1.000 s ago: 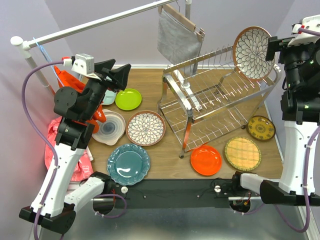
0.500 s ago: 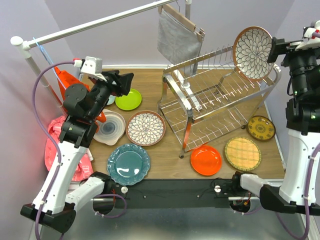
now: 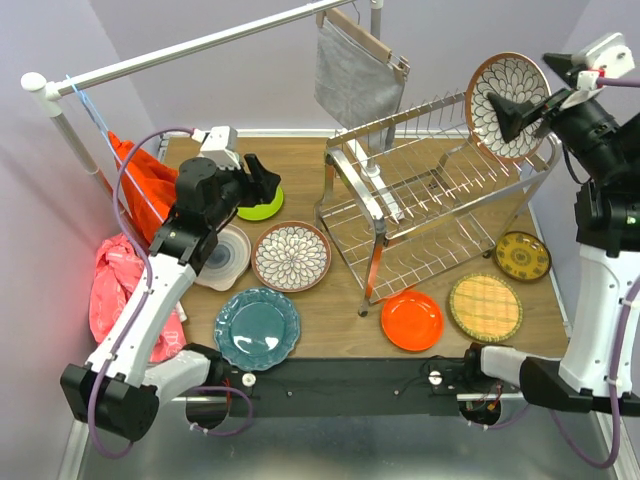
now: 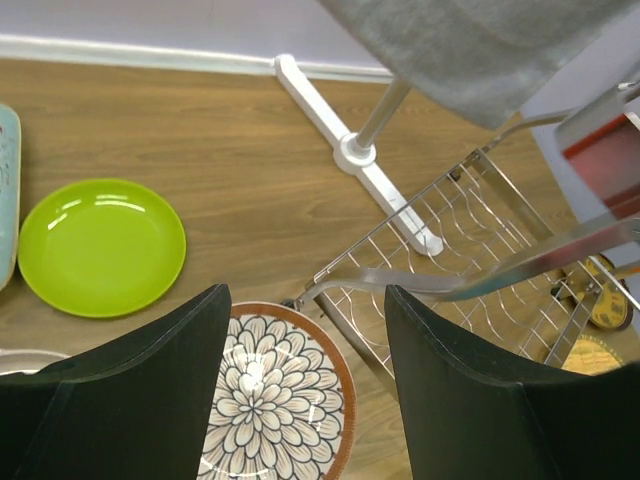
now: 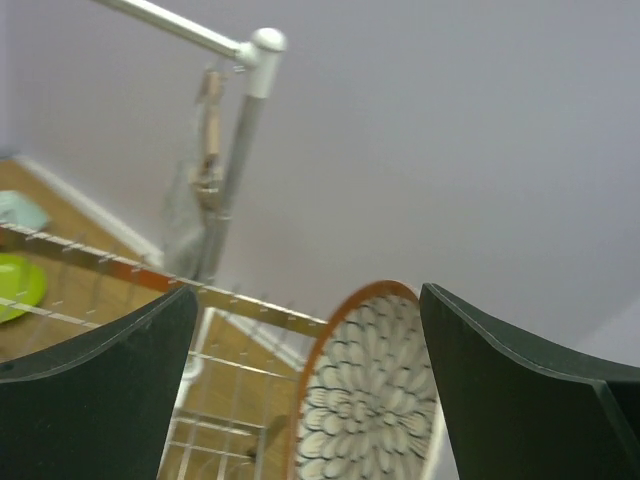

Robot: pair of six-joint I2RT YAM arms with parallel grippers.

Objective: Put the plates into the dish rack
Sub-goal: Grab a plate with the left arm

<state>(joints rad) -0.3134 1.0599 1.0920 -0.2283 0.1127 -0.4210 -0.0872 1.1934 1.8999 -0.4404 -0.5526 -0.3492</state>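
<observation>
The shiny wire dish rack [image 3: 440, 200] stands at the centre right, and one brown-rimmed floral plate [image 3: 508, 105] stands upright in its upper tier. My right gripper [image 3: 512, 112] hovers open just in front of that plate [image 5: 375, 400], with nothing held. A second floral plate [image 3: 291, 256] lies flat on the table. My left gripper [image 3: 262, 180] is open above it and partly covers the lime green plate [image 3: 262, 207]. In the left wrist view the floral plate [image 4: 275, 400] shows between my fingers [image 4: 305, 300], the lime plate [image 4: 100, 245] to the left. Teal [image 3: 257, 328], orange [image 3: 411, 320], woven yellow [image 3: 485, 307], dark-yellow [image 3: 522, 256] and white-grey swirl [image 3: 222, 255] plates lie flat.
A grey cloth on a wooden hanger [image 3: 358, 65] hangs from the long white rail [image 3: 200, 45] behind the rack. Red [image 3: 140, 170] and pink [image 3: 115, 300] cloths are bunched at the left edge. The rail's white foot [image 4: 350, 150] rests on the table near the rack [image 4: 480, 290].
My left arm has swung right and down over the lime and floral plates. My right gripper has tipped and moved left, close in front of the plate standing in the rack.
</observation>
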